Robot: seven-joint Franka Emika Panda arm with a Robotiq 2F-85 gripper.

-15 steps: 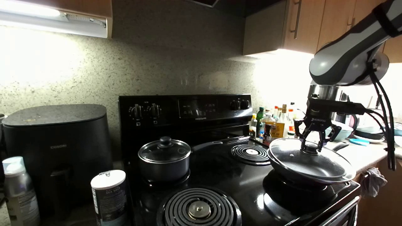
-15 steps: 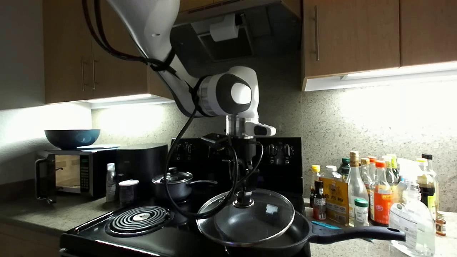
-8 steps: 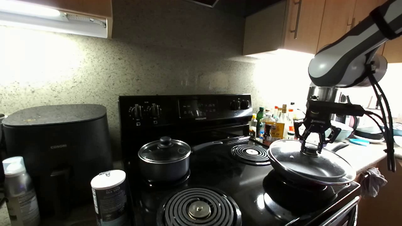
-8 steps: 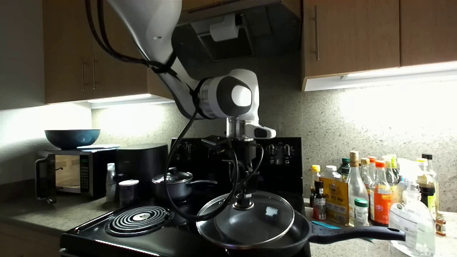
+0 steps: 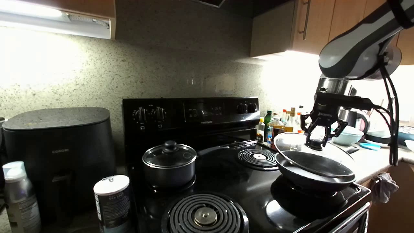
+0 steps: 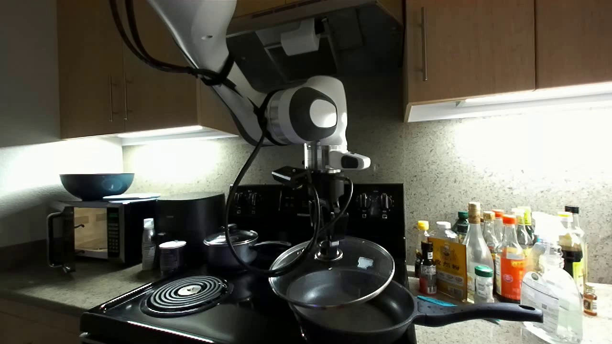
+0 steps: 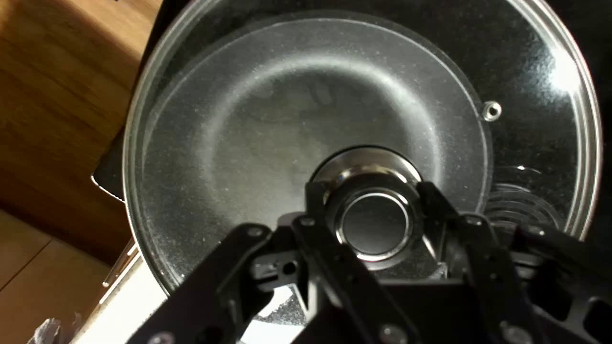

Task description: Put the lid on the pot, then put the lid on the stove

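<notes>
In an exterior view the pincer pinches the lid, which hangs tilted over the pan on the stove; whether its low edge touches the pan I cannot tell. My reading: the second step is starting, lid off the pan and bound for the stove, though a realigning is possible. Against the earlier frame, pincer and lid stand higher and more of the pan shows beneath.

In an exterior view the lid looks offset away from the handle; next probably comes more lift, a carry sideways to a spot such as a burner, then a gentle lowering. Here too the lid has risen.

In the wrist view the pincer clamps both sides of the knob, the pan showing through the lid.
</notes>
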